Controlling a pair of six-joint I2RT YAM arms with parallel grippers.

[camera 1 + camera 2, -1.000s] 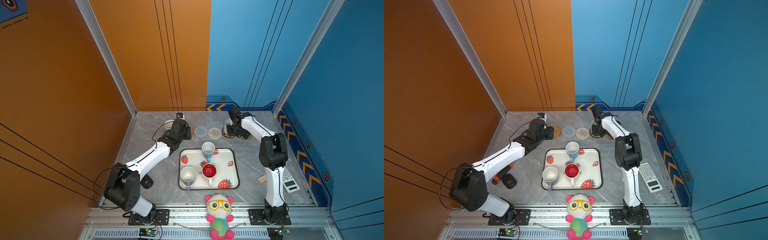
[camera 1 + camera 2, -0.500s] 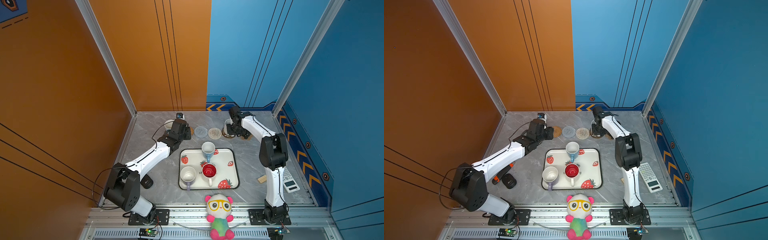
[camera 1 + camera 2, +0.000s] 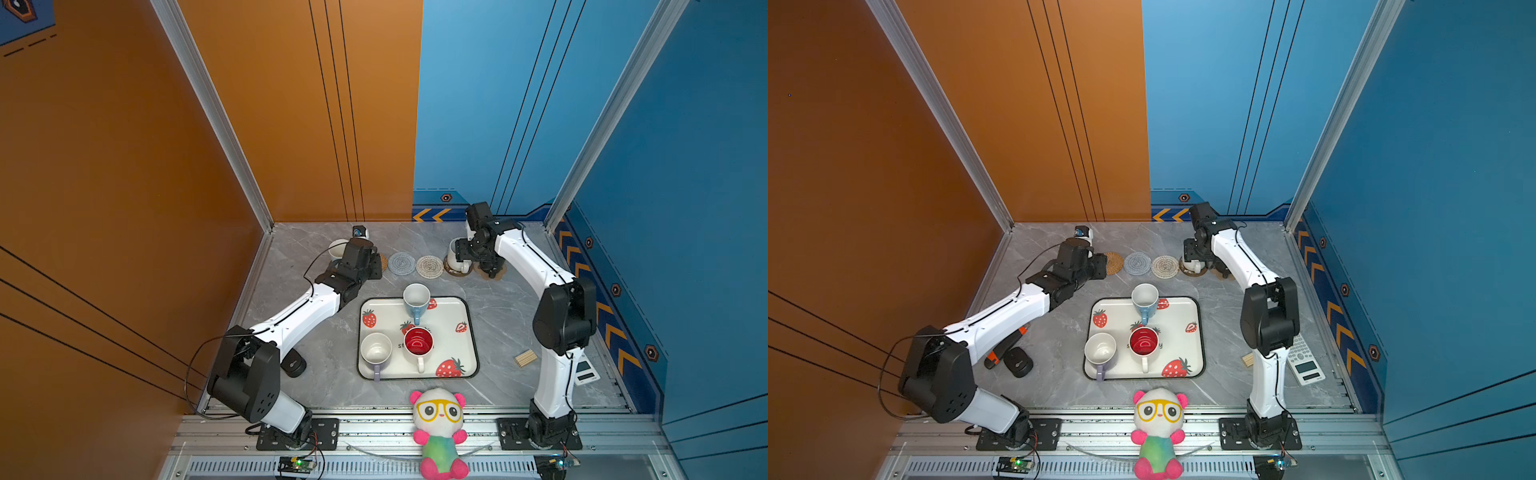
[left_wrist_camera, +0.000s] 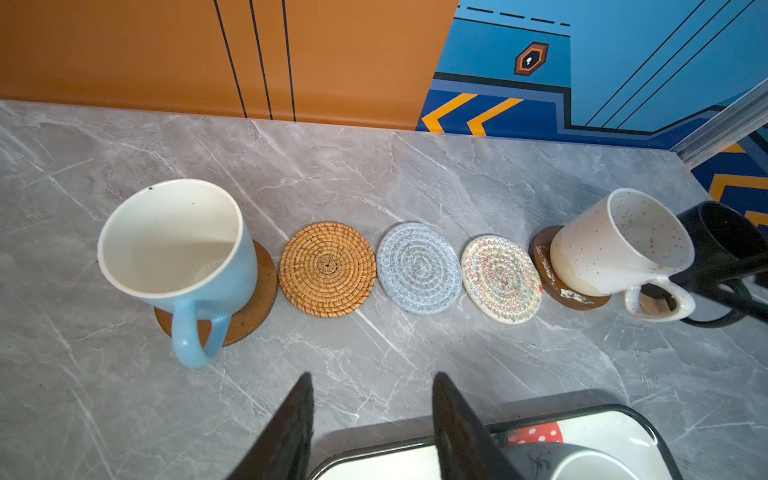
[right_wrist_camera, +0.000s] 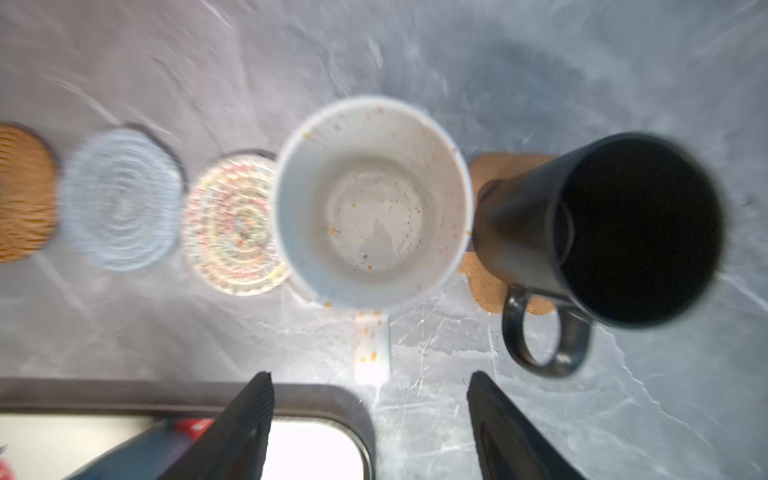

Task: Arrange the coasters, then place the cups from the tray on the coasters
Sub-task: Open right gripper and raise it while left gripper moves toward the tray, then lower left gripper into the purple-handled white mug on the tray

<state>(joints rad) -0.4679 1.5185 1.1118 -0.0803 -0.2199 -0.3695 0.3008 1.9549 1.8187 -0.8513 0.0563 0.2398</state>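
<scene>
Top views, left arm (image 3: pixel 307 309): it reaches from its base at the near left edge forward and inward. The forearm lies low over the grey marble table (image 3: pixel 498 316). The wrist sits by the left end of the coaster row and hides the claw from above.
Top views, right arm (image 3: pixel 528 257): it stands upright from the near right base, bends at a high elbow, and slopes down toward the back wall. Its wrist is over the right end of the row.
Top views, tray (image 3: pixel 471 332): it lies mid-table, nearer than the row, and carries three upright mugs: the light blue tray mug (image 3: pixel 416 299), the lavender mug (image 3: pixel 376 351) and the red-inside mug (image 3: pixel 418 343).
Left wrist view, left gripper (image 4: pixel 372 376): its two dark fingers are spread apart with nothing between them. It hangs over bare table between tray and row.
Left wrist view, coaster row: the light blue row mug (image 4: pixel 174 245) stands on the first wooden disc (image 4: pixel 257 291). Then the rattan coaster (image 4: pixel 327 269), grey-blue coaster (image 4: pixel 419 267) and beige coaster (image 4: pixel 500 278) lie bare. The speckled mug (image 4: pixel 619 245) stands on the second wooden disc (image 4: pixel 540 257).
Right wrist view (blurred), right gripper (image 5: pixel 370 374): it is released, its fingers wide apart and empty. The speckled mug's handle points toward the gap, untouched.
Right wrist view, black mug (image 5: pixel 623 224): it stands on the paw-print coaster (image 5: pixel 490 286), just beside the speckled mug.
</scene>
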